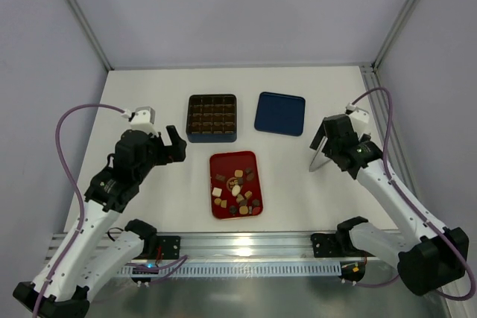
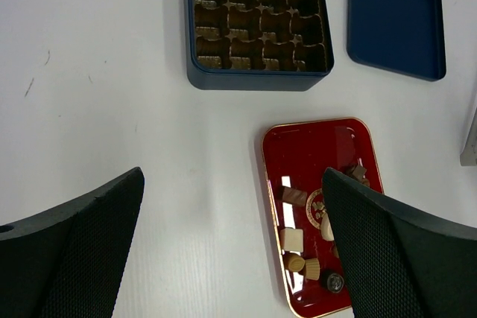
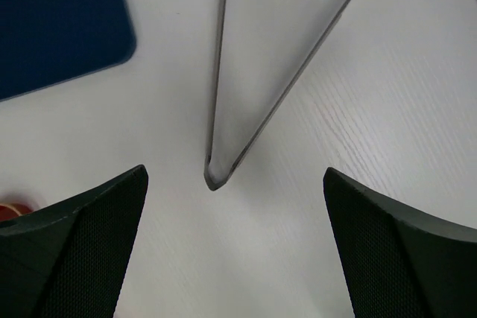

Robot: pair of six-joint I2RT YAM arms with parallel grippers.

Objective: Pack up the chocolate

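Note:
The chocolate (image 1: 237,191) lies as several small brown, tan and cream pieces on a flat red tray (image 1: 232,161) near the table's front middle. In the left wrist view the chocolate (image 2: 298,242) sits at the near end of the red tray (image 2: 313,147), partly hidden behind my right finger. A dark blue box (image 1: 212,138) with a brown grid insert stands behind the tray; its visible cells look empty. My left gripper (image 1: 175,147) hovers open to the left of the tray, holding nothing. My right gripper (image 1: 320,145) hangs open at the right, also holding nothing.
The box's blue lid (image 1: 280,113) lies flat to the right of the box. A pair of V-shaped metal tongs lies just ahead of my right gripper (image 3: 235,184), on the table. White walls and frame posts enclose the table.

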